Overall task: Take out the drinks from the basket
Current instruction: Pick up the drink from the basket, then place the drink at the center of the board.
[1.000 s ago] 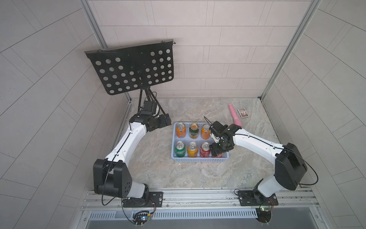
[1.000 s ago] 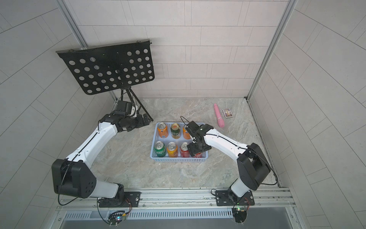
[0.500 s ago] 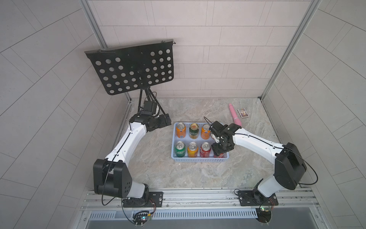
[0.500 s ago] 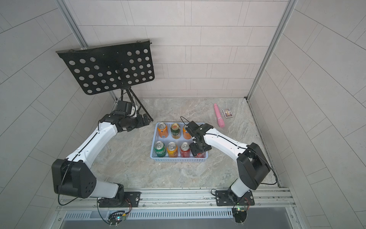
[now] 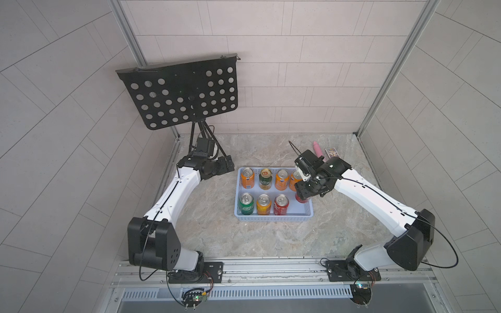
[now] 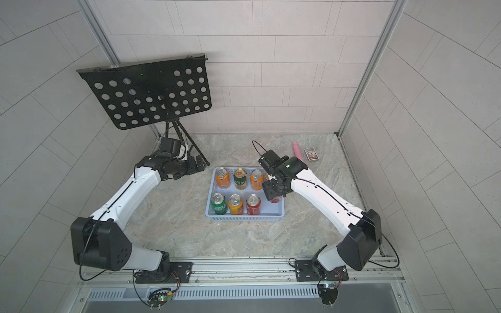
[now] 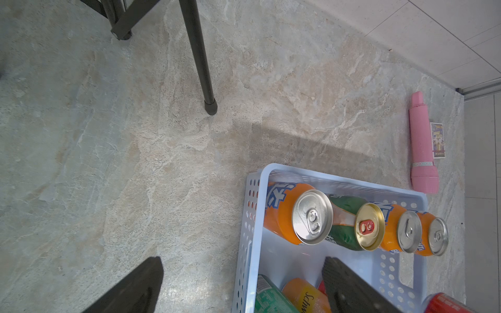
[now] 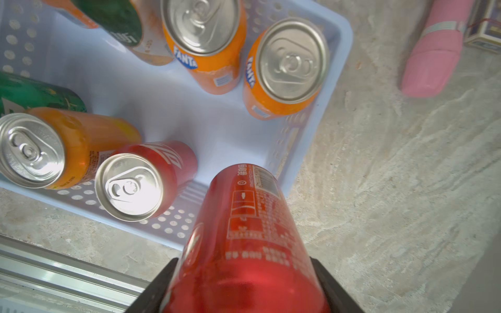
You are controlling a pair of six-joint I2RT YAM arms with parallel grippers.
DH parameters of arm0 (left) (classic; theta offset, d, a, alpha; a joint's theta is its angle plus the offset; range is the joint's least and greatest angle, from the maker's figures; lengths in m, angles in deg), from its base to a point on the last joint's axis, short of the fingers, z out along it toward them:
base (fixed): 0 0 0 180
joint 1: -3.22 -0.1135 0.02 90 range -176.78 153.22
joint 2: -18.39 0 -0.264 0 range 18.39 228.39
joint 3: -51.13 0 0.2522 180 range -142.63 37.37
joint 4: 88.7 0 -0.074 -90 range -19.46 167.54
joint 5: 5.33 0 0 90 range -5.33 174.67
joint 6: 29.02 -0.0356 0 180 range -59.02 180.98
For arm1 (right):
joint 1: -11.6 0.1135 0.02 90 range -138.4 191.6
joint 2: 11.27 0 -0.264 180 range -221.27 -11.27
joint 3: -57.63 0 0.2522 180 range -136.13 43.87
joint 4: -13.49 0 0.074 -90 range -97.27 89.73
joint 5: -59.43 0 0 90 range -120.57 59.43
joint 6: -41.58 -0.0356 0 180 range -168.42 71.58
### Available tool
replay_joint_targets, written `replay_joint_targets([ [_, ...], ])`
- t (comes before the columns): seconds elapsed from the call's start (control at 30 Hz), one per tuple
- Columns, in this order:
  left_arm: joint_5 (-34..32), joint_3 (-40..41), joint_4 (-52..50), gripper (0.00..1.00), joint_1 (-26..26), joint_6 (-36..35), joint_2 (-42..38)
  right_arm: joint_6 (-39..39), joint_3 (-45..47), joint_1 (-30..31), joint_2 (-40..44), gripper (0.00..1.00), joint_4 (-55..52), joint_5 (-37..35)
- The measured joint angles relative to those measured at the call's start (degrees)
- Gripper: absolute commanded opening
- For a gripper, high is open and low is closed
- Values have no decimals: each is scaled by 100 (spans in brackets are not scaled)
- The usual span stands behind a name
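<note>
Gripping a red can [image 8: 244, 230], the right end effector [image 5: 303, 193] has just lifted it up from the near right corner of the basket [image 5: 273, 218]. Seven other cans [image 5: 263, 204] stand inside. The left end effector [image 7: 241, 284] hangs open. Setting it down outside the basket seems next.

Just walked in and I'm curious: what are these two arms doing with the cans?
The right arm's claw is shut on a red soda can raised above the right side of the shallow light-blue plastic basket. Seven other soda cans stand inside it, untouched. The left arm's claw hangs open near the basket's far left corner, holding nothing.
</note>
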Motion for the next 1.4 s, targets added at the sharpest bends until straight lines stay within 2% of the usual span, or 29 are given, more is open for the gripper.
replay_joint_targets([
  [0.2,0,0,0,100,0,-11,-4,184,-15,-638,247,33,-258,-164],
  [0.4,0,0,0,100,0,-13,-4,330,629,-1355,297,33,-61,-79],
  [0.67,4,0,0,100,0,-13,-7,304,1740,-1471,240,32,590,361],
  [0.83,15,2,-2,100,0,-13,-7,280,2083,-1471,138,32,957,525],
  [1.03,0,2,-2,100,0,-13,-7,236,2363,-1471,129,39,1331,555],
  [1.27,-4,4,-7,100,0,-17,-7,164,2435,-1460,153,67,1432,533],
  [1.4,-2,4,-7,100,0,-17,-7,118,2444,-1458,175,78,1429,525],
])
